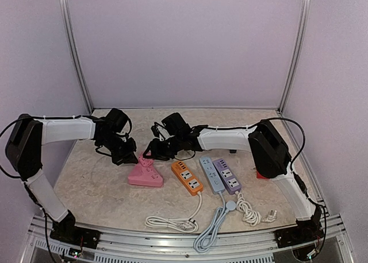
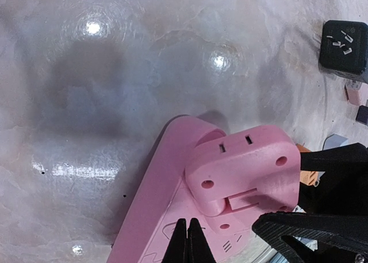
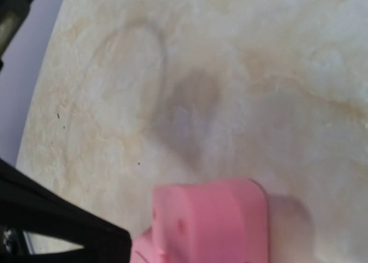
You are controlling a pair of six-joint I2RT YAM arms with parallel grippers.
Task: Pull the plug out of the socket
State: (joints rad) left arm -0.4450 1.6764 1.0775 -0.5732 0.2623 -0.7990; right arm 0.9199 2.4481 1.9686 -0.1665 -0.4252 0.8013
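A pink power strip [image 1: 146,178] lies left of centre, with a pink plug [image 1: 146,162] seated on its far end. In the left wrist view the strip [image 2: 155,217] runs diagonally and the plug [image 2: 241,171] sits on it. My left gripper [image 2: 187,244] is shut and empty, its tips pressed on the strip's face just below the plug. My right gripper [image 1: 152,153] reaches in from the right; its black fingers [image 2: 310,228] flank the plug's right end. The right wrist view shows the plug [image 3: 210,223] close at the bottom edge.
An orange strip [image 1: 187,177], a grey-blue strip [image 1: 211,174] and a purple strip [image 1: 226,176] lie side by side right of the pink one. Their coiled white cords [image 1: 172,222] trail towards the near edge. A black adapter [image 2: 344,46] lies beyond the plug.
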